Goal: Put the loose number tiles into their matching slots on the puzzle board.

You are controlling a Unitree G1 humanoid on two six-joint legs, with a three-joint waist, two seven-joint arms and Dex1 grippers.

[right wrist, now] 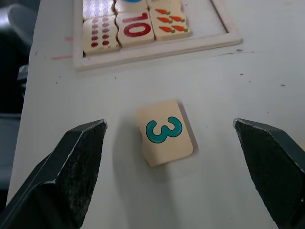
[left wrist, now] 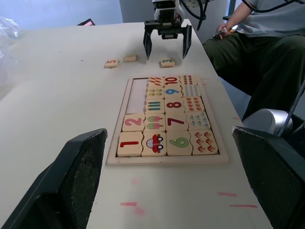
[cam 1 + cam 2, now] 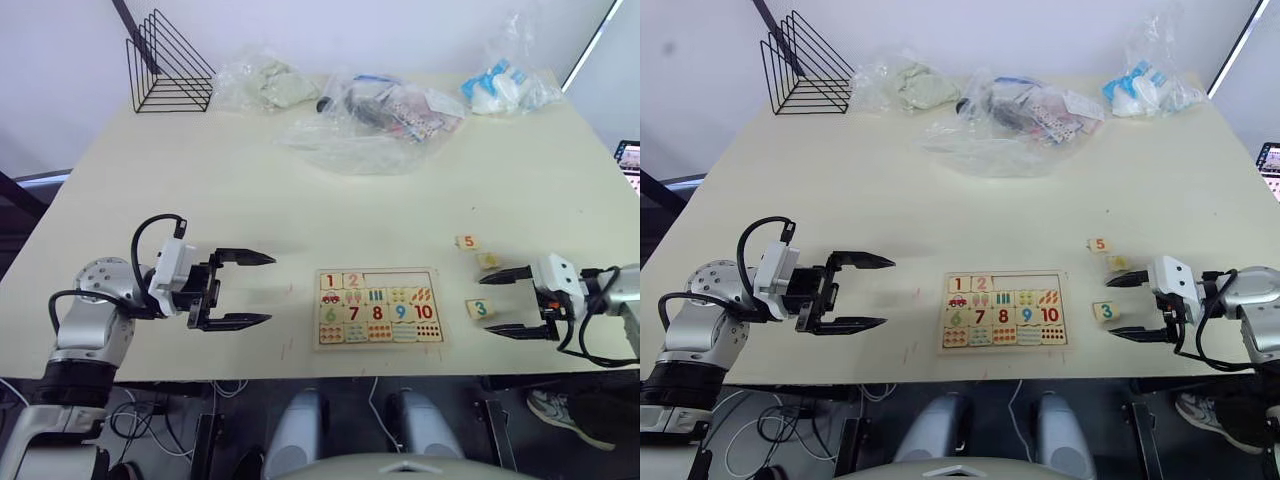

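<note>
The puzzle board [image 3: 380, 345] lies near the table's front edge, between my two grippers. Tiles 1 [image 2: 129, 143] and 2 [image 2: 133, 122] sit in its row of slots, and the rest of that row [image 3: 401, 280] is an empty recess. Right of the board lie loose number tiles: a 5 [image 3: 467, 242], one [image 3: 487, 260] whose digit I cannot read, and a 3 [image 1: 165, 132]. My right gripper [image 3: 487, 302] is open and low, its fingers either side of the 3 without touching it. My left gripper [image 3: 270, 289] is open and empty, left of the board.
A black wire rack [image 3: 168, 65] stands at the back left. Clear plastic bags [image 3: 370, 115] of items lie along the back of the table. A person [image 2: 257, 43] sits beyond the table's right side.
</note>
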